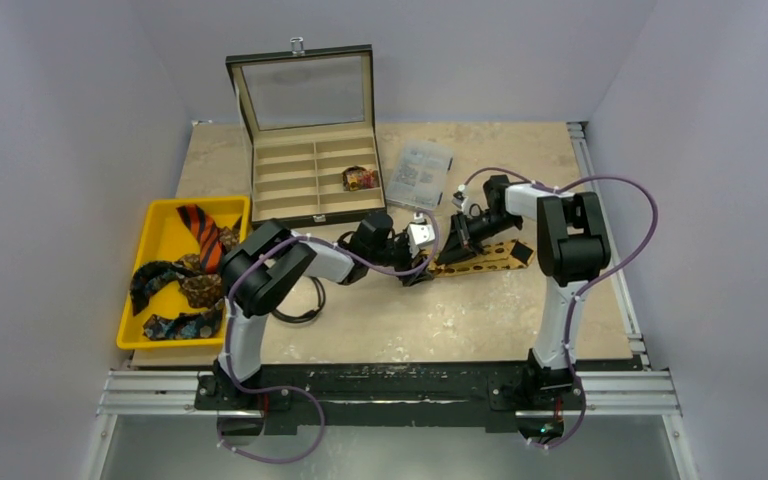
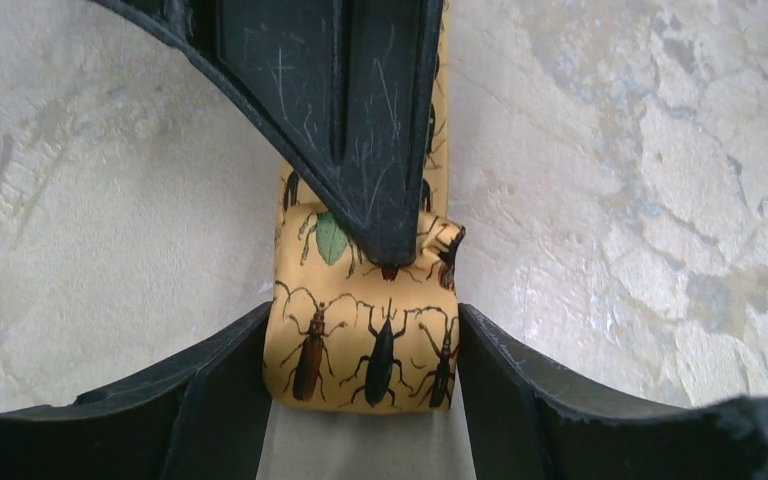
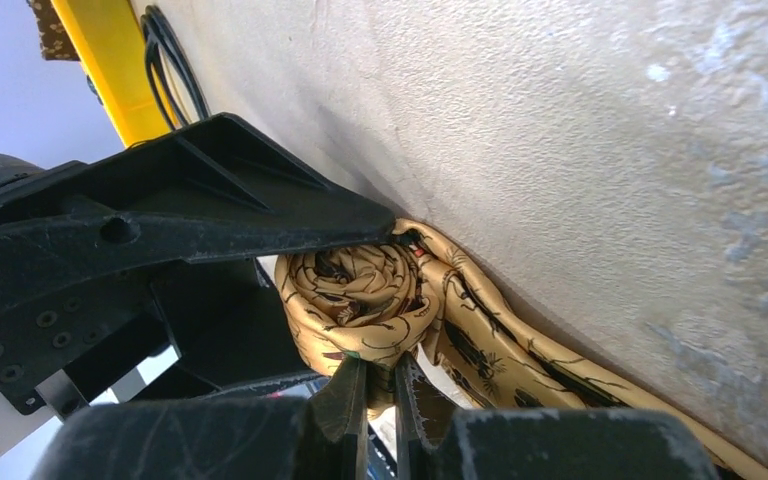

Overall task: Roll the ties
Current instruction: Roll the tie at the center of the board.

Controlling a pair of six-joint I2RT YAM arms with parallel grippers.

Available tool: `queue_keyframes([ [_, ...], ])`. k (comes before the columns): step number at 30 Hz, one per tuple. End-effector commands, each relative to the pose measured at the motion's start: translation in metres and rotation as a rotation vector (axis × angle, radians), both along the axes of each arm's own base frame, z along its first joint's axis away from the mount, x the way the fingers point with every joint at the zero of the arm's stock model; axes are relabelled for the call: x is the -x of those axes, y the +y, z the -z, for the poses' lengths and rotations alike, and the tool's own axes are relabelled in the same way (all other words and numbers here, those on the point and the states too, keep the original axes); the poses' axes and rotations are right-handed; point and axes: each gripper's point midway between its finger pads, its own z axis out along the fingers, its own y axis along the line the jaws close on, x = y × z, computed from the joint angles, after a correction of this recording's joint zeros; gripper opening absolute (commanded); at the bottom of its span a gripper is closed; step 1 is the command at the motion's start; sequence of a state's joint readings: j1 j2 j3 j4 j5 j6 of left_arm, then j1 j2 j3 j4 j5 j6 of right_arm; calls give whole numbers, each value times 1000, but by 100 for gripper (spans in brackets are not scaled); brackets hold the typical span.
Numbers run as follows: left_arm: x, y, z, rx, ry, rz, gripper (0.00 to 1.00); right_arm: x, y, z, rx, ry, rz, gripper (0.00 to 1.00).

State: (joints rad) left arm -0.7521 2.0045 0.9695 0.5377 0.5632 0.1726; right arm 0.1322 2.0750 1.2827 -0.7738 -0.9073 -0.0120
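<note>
Tie roll [image 2: 360,365] sits between left gripper's open fingers.

Lying mid-table [image 1: 480,320]: partly rolled tie [image 2: 360,360], roll end sitting inside the left gripper [image 2: 360,325], flat length trailing right beneath the right gripper [image 3: 375,370]. Resting at the left table edge: tray [image 1: 160,225] holding more ties [image 1: 195,270]. Standing behind centre: open box [image 1: 310,190], one rolled tie [image 1: 360,178] in a right-hand compartment; packet [image 1: 422,172] lying just right of it.
</note>
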Motion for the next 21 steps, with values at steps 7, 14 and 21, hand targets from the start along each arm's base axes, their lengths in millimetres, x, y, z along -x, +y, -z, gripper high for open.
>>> queue_keyframes([
  [7,5,-33,-9,213,-47,106,59,-7,-41,72,296,-40,-87,0],
  [14,15,-18,7,129,-9,72,27,-5,-29,64,207,-67,-107,0],
  [21,28,33,40,-161,10,31,24,-15,-24,6,87,-173,-46,45],
])
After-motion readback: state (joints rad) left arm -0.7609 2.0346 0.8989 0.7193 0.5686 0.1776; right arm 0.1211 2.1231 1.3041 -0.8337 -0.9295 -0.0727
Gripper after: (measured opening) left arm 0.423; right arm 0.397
